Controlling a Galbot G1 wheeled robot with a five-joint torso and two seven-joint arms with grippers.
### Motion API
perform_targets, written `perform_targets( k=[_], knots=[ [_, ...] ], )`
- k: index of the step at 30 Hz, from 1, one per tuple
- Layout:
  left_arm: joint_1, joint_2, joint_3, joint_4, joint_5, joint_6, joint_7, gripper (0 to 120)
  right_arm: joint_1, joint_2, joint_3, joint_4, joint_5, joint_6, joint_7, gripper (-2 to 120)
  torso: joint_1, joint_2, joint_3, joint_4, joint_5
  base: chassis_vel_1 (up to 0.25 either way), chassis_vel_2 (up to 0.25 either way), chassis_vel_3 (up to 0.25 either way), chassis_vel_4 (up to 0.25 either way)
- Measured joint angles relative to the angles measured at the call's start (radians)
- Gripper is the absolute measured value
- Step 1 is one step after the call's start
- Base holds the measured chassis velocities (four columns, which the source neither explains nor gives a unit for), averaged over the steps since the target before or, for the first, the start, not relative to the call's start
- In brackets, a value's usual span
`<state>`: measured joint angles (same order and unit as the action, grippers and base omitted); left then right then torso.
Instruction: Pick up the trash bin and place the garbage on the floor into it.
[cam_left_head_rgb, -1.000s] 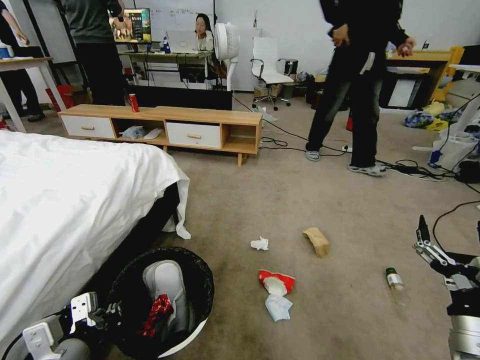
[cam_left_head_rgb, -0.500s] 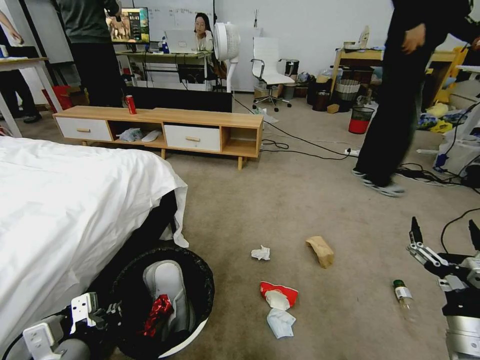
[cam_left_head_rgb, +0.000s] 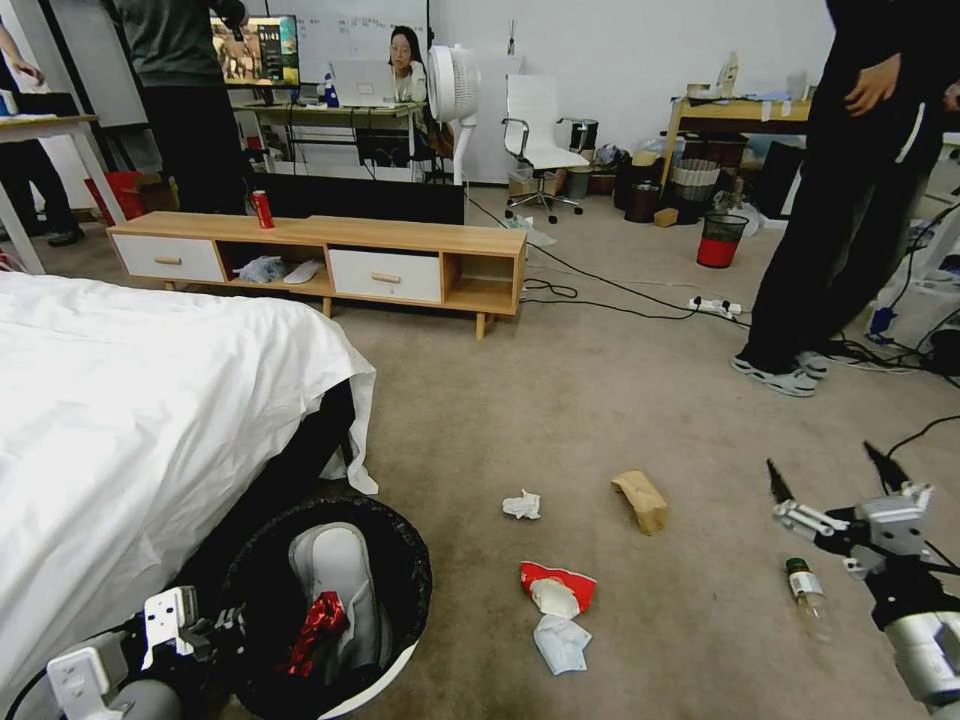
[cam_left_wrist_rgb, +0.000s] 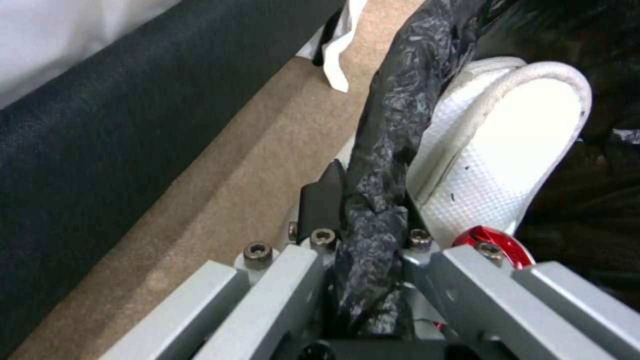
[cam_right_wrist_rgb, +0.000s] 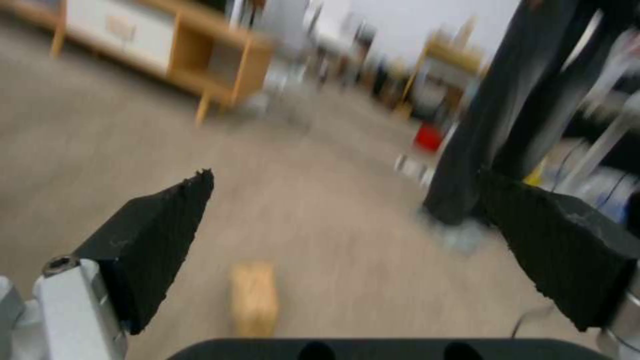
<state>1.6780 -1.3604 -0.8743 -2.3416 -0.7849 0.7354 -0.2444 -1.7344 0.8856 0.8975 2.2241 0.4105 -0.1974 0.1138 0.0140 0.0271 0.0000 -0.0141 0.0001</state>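
Observation:
The trash bin (cam_left_head_rgb: 400, 560), white with a black bag over its rim, stands by the bed at the lower left. Inside lie a white slipper (cam_left_head_rgb: 338, 575) and a crushed red can (cam_left_head_rgb: 318, 622). My left gripper (cam_left_head_rgb: 228, 625) is shut on the bin's bagged rim (cam_left_wrist_rgb: 383, 125), with the jaws pinching the black plastic at the left gripper (cam_left_wrist_rgb: 367, 210). On the floor (cam_left_head_rgb: 560, 400) lie a tissue (cam_left_head_rgb: 521, 505), a brown paper bag (cam_left_head_rgb: 642, 500), a red-and-white wrapper (cam_left_head_rgb: 557, 588), another tissue (cam_left_head_rgb: 560, 643) and a green-capped bottle (cam_left_head_rgb: 805, 588). My right gripper (cam_left_head_rgb: 828, 472) hovers open above the bottle. The right gripper (cam_right_wrist_rgb: 347, 185) faces the brown paper bag (cam_right_wrist_rgb: 254, 299).
A white-sheeted bed (cam_left_head_rgb: 130, 400) fills the left side. A low wooden cabinet (cam_left_head_rgb: 330, 250) with an upright red can (cam_left_head_rgb: 262, 208) stands behind. A person's legs (cam_left_head_rgb: 830, 250) stand at the right, near black cables (cam_left_head_rgb: 620, 290) and a small mesh bin (cam_left_head_rgb: 720, 240).
My right gripper has swung left and turned, now above the bottle. The person at the back walked to the right. The left gripper still holds the bin rim.

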Motion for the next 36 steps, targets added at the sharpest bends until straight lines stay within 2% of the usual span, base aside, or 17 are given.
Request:
perform_targets(
  k=[1,2,4,5,6,7,8,10,12,14,17,19,26,27,31,33,36],
  knots=[
    [0.0,-0.001,0.0,0.0,0.0,0.0,0.0,2,0.004,-0.035,-0.012,0.004,0.03,-0.067,-0.007,100,0.0,0.0,0.0,0.0002,0.0,0.0,0.0,0.0,0.0],
    [0.0,-0.001,0.0,0.0,0.0,0.0,0.0,2,0.004,-0.035,-0.012,0.004,0.03,-0.067,-0.007,100,0.0,0.0,0.0,0.0002,0.0,0.0,0.0,0.0,0.0],
    [0.0,-0.002,0.0,0.0,0.001,0.0,0.0,2,0.018,-0.079,-0.031,0.01,0.076,-0.145,-0.012,100,0.0,0.0,0.0,0.0001,0.0001,0.0,0.0,0.0,0.0],
    [0.0,-0.002,0.0,0.0,0.001,0.0,0.0,2,0.034,-0.109,-0.045,0.013,0.113,-0.212,-0.019,100,0.0,0.0,0.0,0.0001,0.0,0.0,0.0,0.0,0.0],
    [0.0,-0.002,0.0,0.0,0.001,0.0,0.0,2,0.034,-0.109,-0.045,0.013,0.113,-0.212,-0.019,100,0.0,0.0,0.0,0.0001,0.0,0.0,0.0,0.0,0.0],
    [0.0,-0.002,0.0,0.0,0.001,0.0,0.001,2,0.058,-0.145,-0.068,0.014,0.156,-0.289,-0.04,100,0.0,0.0,0.0,0.0004,-0.0001,0.0,0.0,0.0,0.0],
    [0.0,-0.002,0.0,0.0,0.001,0.0,0.001,2,0.058,-0.145,-0.068,0.014,0.156,-0.289,-0.04,100,0.0,0.0,0.0,0.0004,-0.0001,0.0,0.0,0.0,0.0],
    [0.0,-0.002,0.0,0.001,0.001,0.0,0.001,2,0.118,-0.208,-0.147,-0.005,0.197,-0.35,-0.091,100,0.0,0.0,0.0,0.0002,-0.0001,0.0,0.0,0.0,0.0],
    [-0.001,-0.003,0.0,0.002,0.001,0.0,0.001,2,0.13,-0.22,-0.168,-0.012,0.209,-0.358,-0.102,100,0.0,0.0,0.0,0.0004,0.0002,0.0,0.0,0.0,0.0],
    [-0.002,-0.004,-0.002,0.008,0.001,0.0,0.001,2,0.179,-0.272,-0.226,-0.039,0.244,-0.427,-0.218,100,0.0,0.0,0.0,0.0003,0.0,0.0,0.0,0.0,0.0],
    [-0.003,-0.004,-0.002,0.01,0.001,0.0,0.001,2,0.187,-0.293,-0.239,-0.047,0.248,-0.439,-0.259,100,0.0,0.0,0.0,0.0003,0.0001,0.0,0.0,0.0,0.0],
    [-0.015,0.002,0.004,0.024,0.001,0.0,-0.001,2,0.203,-0.339,-0.267,-0.072,0.26,-0.456,-0.315,100,0.0,0.0,0.0,0.0003,-0.0002,0.0,0.0,0.0,0.0],
    [-0.027,0.002,0.018,0.049,0.003,0.0,-0.001,2,0.26,-0.345,-0.348,-0.133,0.264,-0.484,-0.332,100,0.0,0.0,0.0,0.0001,0.0,0.0,0.0,0.0,0.0],
    [-0.03,0.0,0.019,0.057,0.005,0.0,-0.001,2,0.292,-0.333,-0.407,-0.169,0.248,-0.505,-0.329,100,0.0,0.0,0.0,0.0001,-0.0001,0.0,0.0,0.0,0.0],
    [-0.03,-0.004,0.018,0.06,0.005,0.0,-0.001,2,0.325,-0.314,-0.46,-0.203,0.231,-0.524,-0.309,100,0.0,0.0,0.0,0.0,-0.0001,0.0,0.0,0.0,0.0],
    [-0.029,-0.011,0.016,0.062,0.009,0.0,-0.001,2,0.384,-0.269,-0.539,-0.263,0.225,-0.542,-0.267,100,0.0,0.0,0.0,0.0001,0.0,0.0,0.0,0.0,0.0],
    [-0.029,-0.013,0.015,0.065,0.01,0.0,-0.001,2,0.418,-0.244,-0.578,-0.296,0.223,-0.544,-0.241,100,0.0,0.0,0.0,0.0001,0.0001,0.0,0.0,0.0,0.0]
  ],
)
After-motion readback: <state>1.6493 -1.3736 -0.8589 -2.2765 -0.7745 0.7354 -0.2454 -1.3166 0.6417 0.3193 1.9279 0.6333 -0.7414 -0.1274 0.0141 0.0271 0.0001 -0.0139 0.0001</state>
